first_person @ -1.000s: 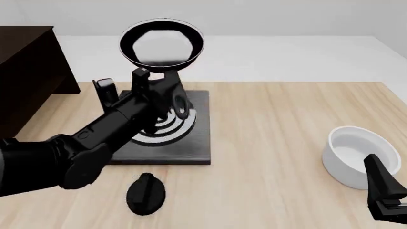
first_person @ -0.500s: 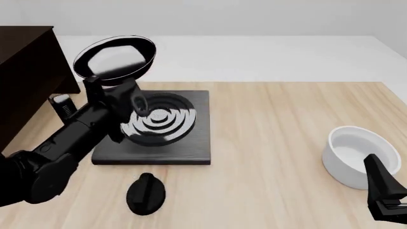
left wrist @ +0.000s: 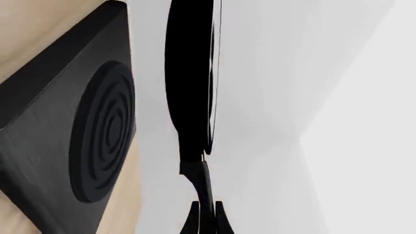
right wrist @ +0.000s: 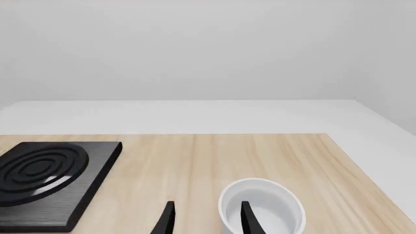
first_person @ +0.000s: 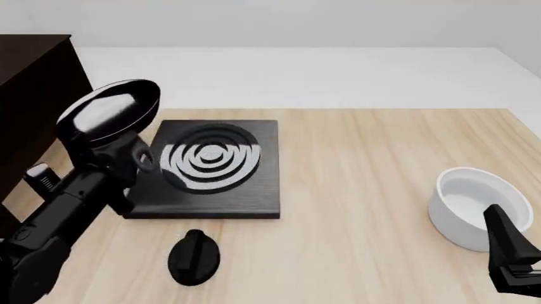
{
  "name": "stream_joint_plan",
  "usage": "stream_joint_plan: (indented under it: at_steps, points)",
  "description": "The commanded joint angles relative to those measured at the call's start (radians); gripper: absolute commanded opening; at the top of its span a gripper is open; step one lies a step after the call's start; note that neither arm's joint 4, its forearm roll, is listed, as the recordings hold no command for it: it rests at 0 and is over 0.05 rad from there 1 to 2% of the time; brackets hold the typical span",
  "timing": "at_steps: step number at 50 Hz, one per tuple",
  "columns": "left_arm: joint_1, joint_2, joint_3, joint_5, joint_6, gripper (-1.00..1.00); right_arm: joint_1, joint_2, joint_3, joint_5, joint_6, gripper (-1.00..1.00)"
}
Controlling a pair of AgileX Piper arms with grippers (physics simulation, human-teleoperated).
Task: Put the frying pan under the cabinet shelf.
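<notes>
The frying pan (first_person: 108, 117) is in the air, tipped up so its pale grey inside faces the camera, just left of the black ringed slab (first_person: 207, 166). My left gripper (first_person: 121, 154) is shut on its handle below the bowl of the pan. In the left wrist view the frying pan (left wrist: 192, 83) shows edge-on, with its handle (left wrist: 202, 183) running between the fingers of the left gripper (left wrist: 204, 222). The dark cabinet shelf (first_person: 34, 95) stands at the far left, close beside the pan. My right gripper (first_person: 511, 253) rests open at the near right, with nothing between its fingers (right wrist: 167, 219).
A white bowl (first_person: 477, 206) stands just beyond the right gripper, and the same white bowl (right wrist: 263, 209) shows in the right wrist view. A black knob-shaped object (first_person: 194, 256) lies in front of the slab. Pale wood tabletop (first_person: 363, 171) spans the middle.
The left arm swung the pan left and down, from above the slab's far edge to beside the cabinet. The slab's rings are now uncovered. The right arm stayed still.
</notes>
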Motion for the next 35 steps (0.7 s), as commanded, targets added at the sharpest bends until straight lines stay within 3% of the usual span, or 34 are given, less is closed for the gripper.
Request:
stream_joint_plan:
  at_steps: [1,4,12,13,16,24,35]
  points:
    - [0.051,-0.093,0.073,-0.003,-0.013,-1.0,0.0,0.0,0.0,0.0,0.0,1.0]
    - [0.052,-0.111,0.092,-0.003,-0.017,-1.0,0.0,0.0,0.0,0.0,0.0,1.0]
    - [0.064,-0.02,0.173,-0.158,-0.067,-1.0,0.0,0.0,0.0,0.0,0.0,1.0]
    - [0.047,0.043,0.182,-0.232,-0.102,-1.0,0.0,0.0,0.0,0.0,0.0,1.0]
    - [0.037,0.074,0.183,-0.261,-0.111,-1.0,0.0,0.0,0.0,0.0,0.0,1.0]
    - [0.027,0.101,0.17,-0.264,-0.126,-1.0,0.0,0.0,0.0,0.0,0.0,1.0]
    - [0.093,0.114,0.158,-0.265,-0.131,-1.0,0.0,0.0,0.0,0.0,0.0,1.0]
